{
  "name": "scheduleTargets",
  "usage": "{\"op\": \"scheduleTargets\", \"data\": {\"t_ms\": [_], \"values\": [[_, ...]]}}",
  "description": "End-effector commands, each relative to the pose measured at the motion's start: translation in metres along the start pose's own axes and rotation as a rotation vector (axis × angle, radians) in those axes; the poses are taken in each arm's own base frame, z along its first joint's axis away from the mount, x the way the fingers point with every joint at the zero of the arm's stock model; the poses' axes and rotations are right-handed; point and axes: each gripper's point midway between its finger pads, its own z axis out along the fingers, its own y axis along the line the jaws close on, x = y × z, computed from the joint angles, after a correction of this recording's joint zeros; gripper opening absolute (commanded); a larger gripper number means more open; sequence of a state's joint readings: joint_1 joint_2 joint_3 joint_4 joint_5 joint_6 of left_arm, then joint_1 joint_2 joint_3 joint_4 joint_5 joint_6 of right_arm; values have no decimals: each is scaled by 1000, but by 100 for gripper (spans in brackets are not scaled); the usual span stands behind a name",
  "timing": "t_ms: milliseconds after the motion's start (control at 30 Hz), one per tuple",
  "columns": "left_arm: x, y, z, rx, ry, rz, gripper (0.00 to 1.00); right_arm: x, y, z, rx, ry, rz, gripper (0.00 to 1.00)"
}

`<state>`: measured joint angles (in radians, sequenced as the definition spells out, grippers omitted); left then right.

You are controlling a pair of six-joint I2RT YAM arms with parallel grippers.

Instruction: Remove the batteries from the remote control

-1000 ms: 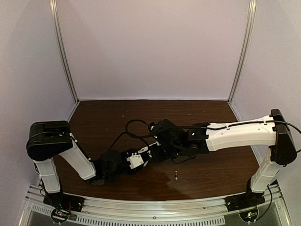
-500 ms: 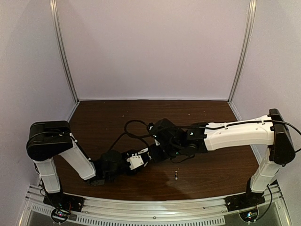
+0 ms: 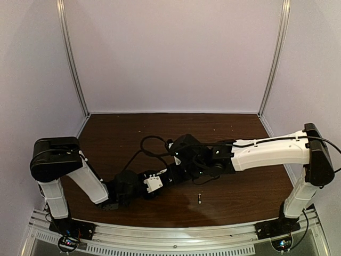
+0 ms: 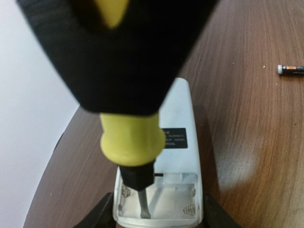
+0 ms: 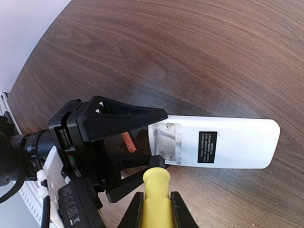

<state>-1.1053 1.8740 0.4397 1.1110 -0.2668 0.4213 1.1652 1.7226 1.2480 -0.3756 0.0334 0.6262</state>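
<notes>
Remote control (image 5: 228, 142), clamped by the left gripper (image 5: 160, 137), has a battery compartment (image 4: 175, 199) holding only the right gripper's (image 5: 156, 209) tightly gripped screwdriver (image 4: 130, 137) tip; its black label (image 5: 207, 145) is unreadable.

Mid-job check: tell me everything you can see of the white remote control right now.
The flat white plastic remote control is held back-up just above the dark wooden table, showing a black printed label. Its battery compartment at one end is uncovered, springs visible, no battery seen inside. The left end effector grips that end across its width. The metal tip of the yellow-handled screwdriver, held in the right end effector, reaches into the compartment.
</notes>
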Motion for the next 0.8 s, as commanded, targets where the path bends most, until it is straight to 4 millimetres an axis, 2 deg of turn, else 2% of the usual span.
{"op": "scheduleTargets", "data": {"t_ms": [0,367,767], "values": [[-34,6,2,-17,-128,-38,0,0,7,2,-46,-11,-4,0],[-35,7,2,-19,-133,-46,0,-6,4,-7,-34,-42,-1,0],[-40,10,2,-24,-138,-79,0,-13,-19,-51,13,-133,28,0]]}}
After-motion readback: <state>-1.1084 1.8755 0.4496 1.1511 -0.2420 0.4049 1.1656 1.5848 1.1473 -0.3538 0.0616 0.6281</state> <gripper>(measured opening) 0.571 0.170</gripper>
